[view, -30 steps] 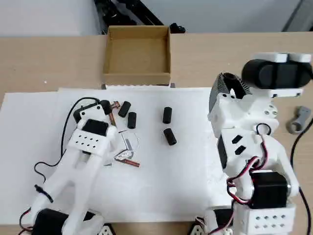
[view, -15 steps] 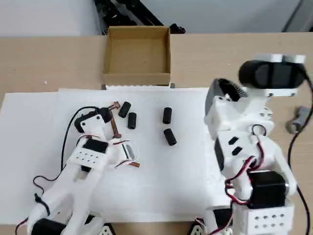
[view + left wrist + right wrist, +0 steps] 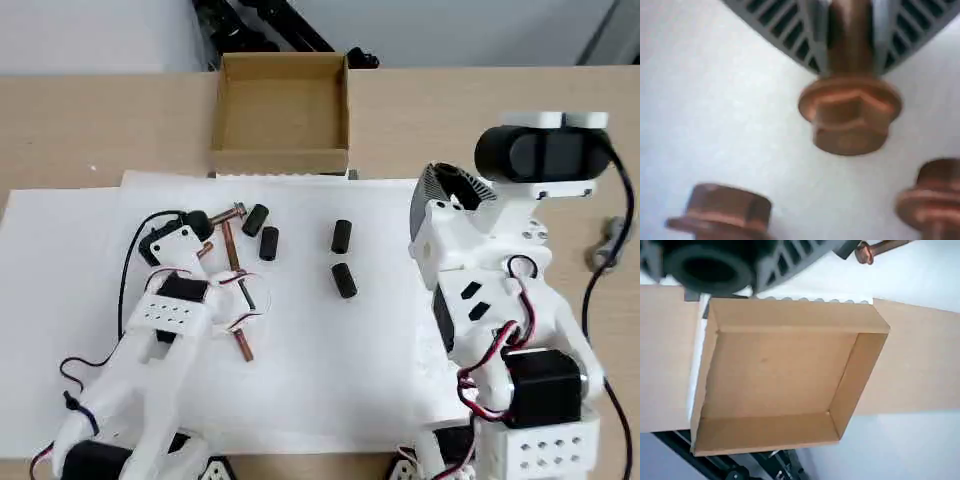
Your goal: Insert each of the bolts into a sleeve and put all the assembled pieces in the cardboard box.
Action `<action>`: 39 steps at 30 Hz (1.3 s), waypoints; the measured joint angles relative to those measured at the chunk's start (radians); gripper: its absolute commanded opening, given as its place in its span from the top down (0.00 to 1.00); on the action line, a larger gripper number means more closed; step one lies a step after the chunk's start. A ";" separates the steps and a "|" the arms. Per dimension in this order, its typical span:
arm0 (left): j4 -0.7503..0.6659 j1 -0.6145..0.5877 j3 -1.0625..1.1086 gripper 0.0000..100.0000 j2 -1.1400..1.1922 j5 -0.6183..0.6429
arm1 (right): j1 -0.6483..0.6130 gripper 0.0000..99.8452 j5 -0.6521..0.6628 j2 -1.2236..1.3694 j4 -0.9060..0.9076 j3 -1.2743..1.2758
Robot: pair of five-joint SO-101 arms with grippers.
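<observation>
My left gripper [image 3: 850, 50] is shut on a copper bolt [image 3: 850, 117], its head sticking out past the grey jaws; two more bolt heads [image 3: 720, 212] lie on the white sheet beyond. From above, that gripper [image 3: 200, 245] sits in front of the loose bolts [image 3: 232, 245] and a pair of black sleeves [image 3: 262, 232]. The held bolt [image 3: 243, 345] is nearer the front. My right gripper [image 3: 710, 267] is shut on a black sleeve [image 3: 707, 270], raised [image 3: 450, 185] right of two more sleeves [image 3: 343, 258]. The cardboard box [image 3: 283, 155] stands empty at the back.
A white sheet [image 3: 330, 370] covers the table's middle, with bare wood around it. Loose wires [image 3: 240, 300] from the left arm hang over the sheet near the front bolt. A small grey part [image 3: 608, 245] lies at the right edge.
The left arm has drawn back towards the front with a bolt in its jaws. The loose bolts shifted, the held one turning. The right arm edged left.
</observation>
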 measured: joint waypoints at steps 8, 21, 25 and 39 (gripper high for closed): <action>0.130 0.120 -0.117 1.00 0.014 -0.051 | 0.000 1.00 0.000 0.000 0.000 0.000; 0.462 0.190 -0.647 1.00 0.014 -0.701 | -0.002 1.00 0.000 0.000 0.000 0.000; 0.522 0.190 -0.821 1.00 0.014 -0.732 | -0.077 1.00 0.081 0.000 0.021 0.000; 0.591 0.196 -1.620 1.00 0.014 -0.738 | -0.158 1.00 0.189 -0.140 -0.115 0.000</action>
